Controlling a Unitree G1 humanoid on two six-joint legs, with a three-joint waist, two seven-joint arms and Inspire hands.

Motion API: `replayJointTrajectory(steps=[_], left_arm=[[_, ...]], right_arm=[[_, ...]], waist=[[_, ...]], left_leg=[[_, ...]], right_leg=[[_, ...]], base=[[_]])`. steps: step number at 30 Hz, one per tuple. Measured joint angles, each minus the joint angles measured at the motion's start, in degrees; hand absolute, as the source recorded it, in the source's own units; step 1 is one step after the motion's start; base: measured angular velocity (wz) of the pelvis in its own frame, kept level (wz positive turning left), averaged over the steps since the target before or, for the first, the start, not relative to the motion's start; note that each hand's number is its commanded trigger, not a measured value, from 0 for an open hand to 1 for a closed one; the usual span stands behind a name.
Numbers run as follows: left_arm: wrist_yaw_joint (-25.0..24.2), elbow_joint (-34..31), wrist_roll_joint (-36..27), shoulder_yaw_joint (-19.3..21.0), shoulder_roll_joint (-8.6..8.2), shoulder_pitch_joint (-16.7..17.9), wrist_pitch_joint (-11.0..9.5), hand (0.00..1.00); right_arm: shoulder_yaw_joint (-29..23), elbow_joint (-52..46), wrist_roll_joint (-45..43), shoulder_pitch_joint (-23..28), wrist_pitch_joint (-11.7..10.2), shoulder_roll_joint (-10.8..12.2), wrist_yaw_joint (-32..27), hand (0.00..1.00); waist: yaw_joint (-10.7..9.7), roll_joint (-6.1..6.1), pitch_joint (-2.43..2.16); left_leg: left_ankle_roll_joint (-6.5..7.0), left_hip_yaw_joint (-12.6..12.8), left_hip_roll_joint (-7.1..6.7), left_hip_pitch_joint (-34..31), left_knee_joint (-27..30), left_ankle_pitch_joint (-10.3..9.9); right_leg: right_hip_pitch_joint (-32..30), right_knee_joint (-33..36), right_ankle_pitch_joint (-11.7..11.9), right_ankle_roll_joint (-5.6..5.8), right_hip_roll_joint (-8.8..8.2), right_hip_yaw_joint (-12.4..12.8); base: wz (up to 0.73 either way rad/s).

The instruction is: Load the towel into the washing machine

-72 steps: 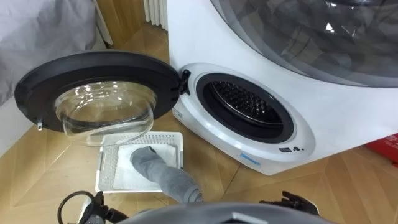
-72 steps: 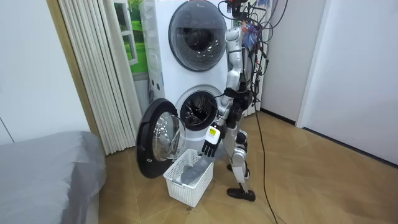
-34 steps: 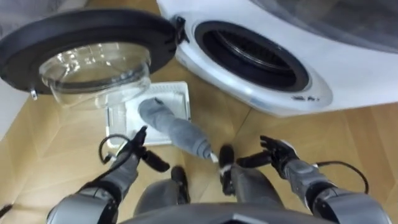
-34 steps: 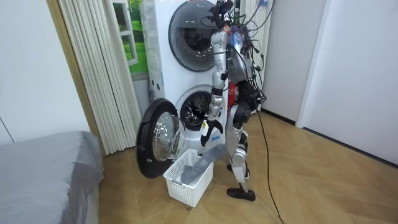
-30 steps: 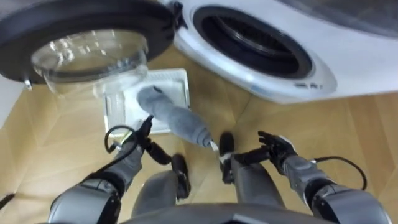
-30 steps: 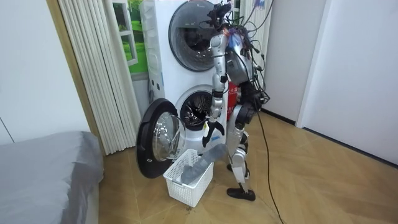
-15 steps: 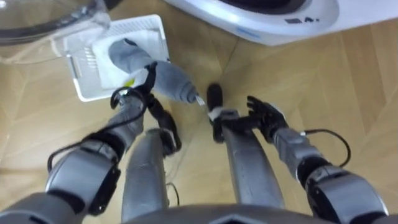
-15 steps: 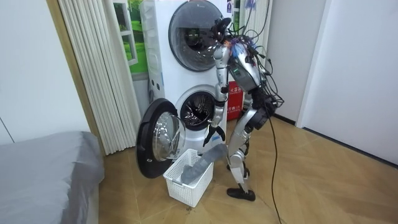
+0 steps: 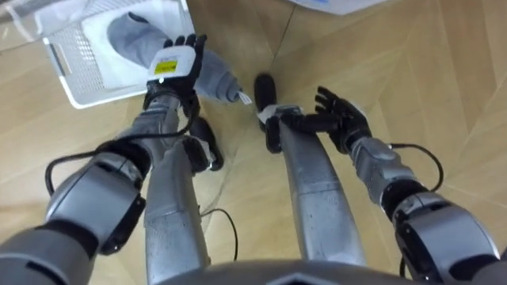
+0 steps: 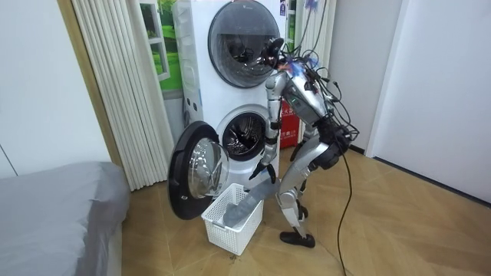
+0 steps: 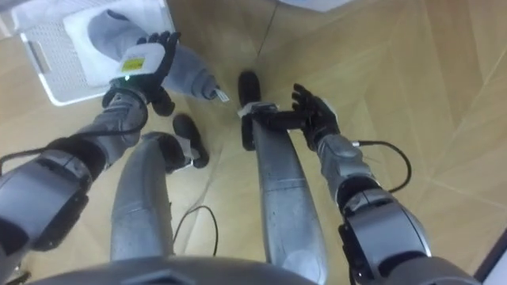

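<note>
Zero steps complete: towel [image 9: 127,36] lies in basket [image 9: 70,73] at upper left, left hand [image 9: 175,62] spread over it, unclosed; right hand [image 9: 339,120] open, empty, centre right; grasping and loading washing machine [image 10: 201,103] outstanding

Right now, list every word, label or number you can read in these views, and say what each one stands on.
None can be read.
Yellow label on the back of the left hand: print too blurred.
Small tag at the end of the towel: too small to read.
Red object beside the washing machine: white marks, too small.
</note>
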Motion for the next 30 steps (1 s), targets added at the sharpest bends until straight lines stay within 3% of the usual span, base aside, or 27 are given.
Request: replayJointTrajectory(steps=[5,16,17,18,19,30], left_arm=[[0.52,0.10,0.34,-2.65,0.92,-0.44,0.02,0.00],[1.10,1.53,1.68,-6.93,2.95,-1.21,-0.26,0.00],[0.98,1.53,1.65,-7.05,3.10,-1.27,-0.32,0.64],[0.57,1.53,1.64,-7.26,3.25,-1.38,-0.44,0.76],[0.19,1.53,1.64,-7.34,3.40,-1.41,-0.48,1.00],[-2.96,1.57,1.63,-7.66,3.87,-3.30,-0.46,1.00]], right_arm=[[2.43,-1.22,2.01,-0.69,-1.26,-0.45,0.94,0.00],[6.58,-1.19,6.90,-1.76,-2.30,-0.54,2.15,0.00],[6.58,-1.25,7.07,-1.81,-2.42,-0.61,2.27,0.00],[6.57,-1.25,7.37,-1.98,-2.64,-0.74,2.56,0.00],[6.58,-1.24,7.59,-2.14,-2.97,-0.77,2.58,0.00],[6.50,-0.89,7.83,-3.08,-3.25,-1.99,3.67,0.00]], waist=[[-1.67,-0.09,-0.02],[-4.50,-0.54,0.16],[-4.56,-0.59,0.14],[-4.58,-0.71,0.20],[-4.57,-0.75,0.21],[-4.76,-1.33,0.46]], left_leg=[[0.38,-0.07,0.11,-2.89,3.57,-1.53],[0.15,-1.29,2.29,-5.00,8.00,-4.56],[0.15,-1.31,2.35,-5.31,8.26,-4.69],[0.19,-1.34,2.56,-5.86,8.84,-4.99],[0.25,-1.36,2.84,-6.37,9.27,-5.27],[0.20,-1.50,3.09,-7.28,12.03,-7.00]], right_leg=[[-3.45,3.98,-1.65,0.10,-0.05,0.25],[-4.80,7.17,-4.13,-0.26,0.75,-1.06],[-5.10,7.42,-4.29,-0.31,0.73,-1.15],[-5.61,8.04,-4.64,-0.33,0.72,-1.32],[-6.14,8.41,-4.88,-0.37,0.71,-1.50],[-7.27,12.27,-7.47,-0.47,-0.12,-2.03]], base=[[-0.02],[-0.04],[0.00],[0.00],[0.00],[0.04]])
